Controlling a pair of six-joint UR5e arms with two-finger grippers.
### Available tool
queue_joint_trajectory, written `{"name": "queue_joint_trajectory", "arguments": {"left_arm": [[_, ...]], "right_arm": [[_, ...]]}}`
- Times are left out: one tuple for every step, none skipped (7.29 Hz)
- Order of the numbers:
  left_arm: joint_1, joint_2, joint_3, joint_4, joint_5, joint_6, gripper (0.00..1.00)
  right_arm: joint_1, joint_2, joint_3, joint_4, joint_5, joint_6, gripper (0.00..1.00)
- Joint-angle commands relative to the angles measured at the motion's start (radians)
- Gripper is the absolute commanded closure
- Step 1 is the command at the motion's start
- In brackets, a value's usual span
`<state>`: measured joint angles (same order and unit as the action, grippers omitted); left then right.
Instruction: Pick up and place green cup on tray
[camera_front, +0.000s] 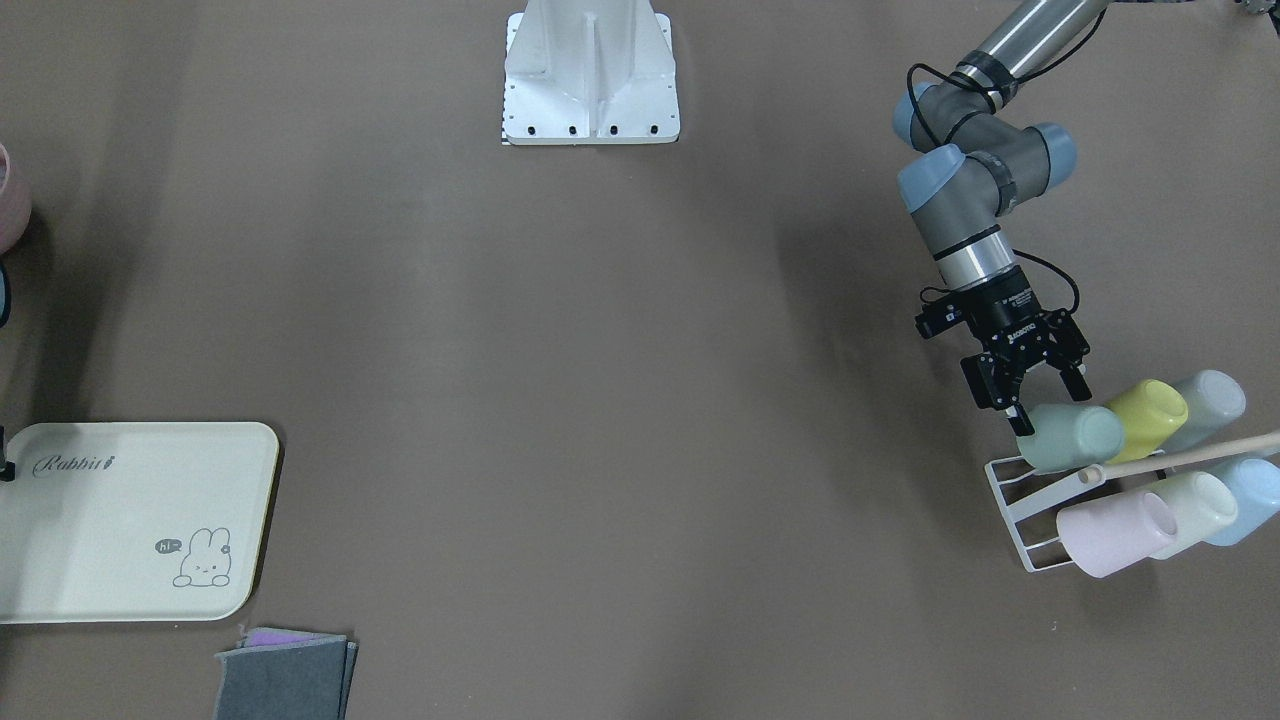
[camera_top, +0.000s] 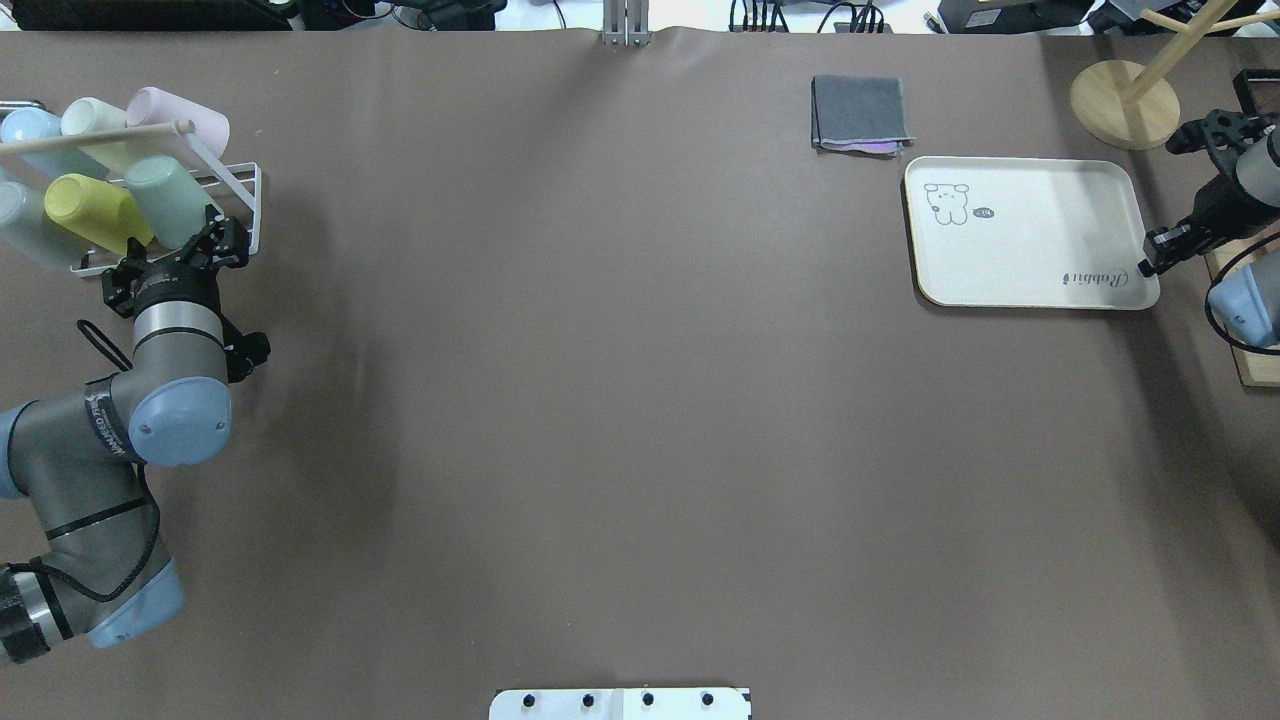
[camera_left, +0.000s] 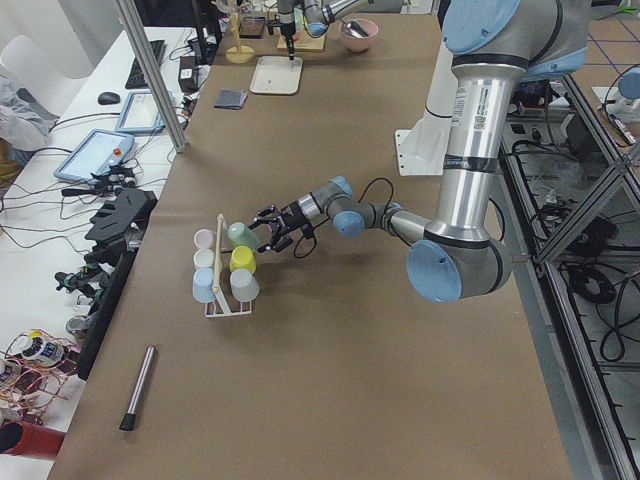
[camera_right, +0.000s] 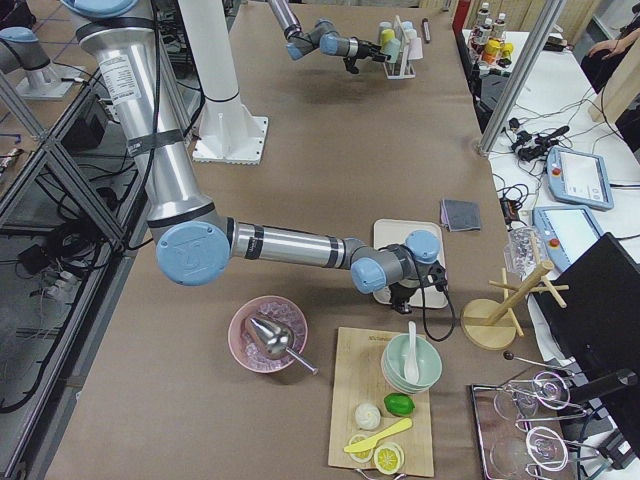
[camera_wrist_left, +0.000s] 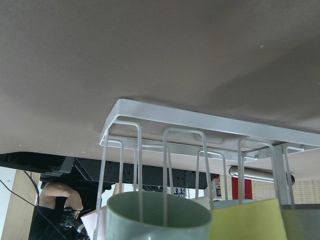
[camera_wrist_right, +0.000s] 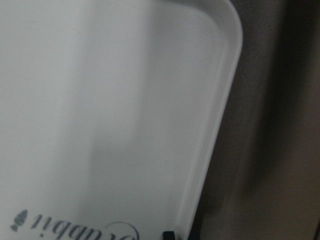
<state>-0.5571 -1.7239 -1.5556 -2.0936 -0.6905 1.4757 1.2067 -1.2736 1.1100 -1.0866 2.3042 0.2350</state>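
Note:
The green cup (camera_front: 1075, 437) stands upside down in a white wire rack (camera_front: 1008, 500) at the table's left end, mouth toward the table; it also shows in the overhead view (camera_top: 170, 195) and the left wrist view (camera_wrist_left: 160, 220). My left gripper (camera_front: 1052, 405) is open, with its fingertips right at the cup. The cream tray (camera_top: 1030, 230) with "Rabbit" script lies flat and bare at the far right. My right gripper (camera_top: 1150, 265) is down at the tray's edge; its jaws are nearly closed; I cannot tell whether they are moving.
The rack also holds a yellow-green cup (camera_front: 1150, 415), a pale cup (camera_front: 1205, 400), a blue cup (camera_front: 1250, 495), a whitish-green cup (camera_front: 1195, 505) and a pink cup (camera_front: 1115, 535) under a wooden handle (camera_front: 1190, 458). Folded grey cloths (camera_top: 860, 115) lie by the tray. A wooden stand (camera_top: 1125, 100) is behind it.

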Motion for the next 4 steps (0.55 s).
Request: {"name": "queue_joint_trajectory", "arguments": {"left_arm": [[-0.014,-0.023,0.023,-0.026,-0.001,0.029,0.03],[-0.02,-0.028,0.025,-0.023,-0.001,0.031,0.03],[-0.02,-0.04,0.044,-0.025,-0.001,0.031,0.03],[-0.02,-0.051,0.058,-0.025,-0.001,0.029,0.03]], "right_arm": [[0.001,0.008,0.01,0.036,0.001,0.029,1.0],[0.002,0.008,0.019,0.065,0.003,0.055,1.0],[0.004,0.008,0.031,0.071,0.009,0.056,1.0],[0.008,0.008,0.065,0.071,0.017,0.058,1.0]]}}
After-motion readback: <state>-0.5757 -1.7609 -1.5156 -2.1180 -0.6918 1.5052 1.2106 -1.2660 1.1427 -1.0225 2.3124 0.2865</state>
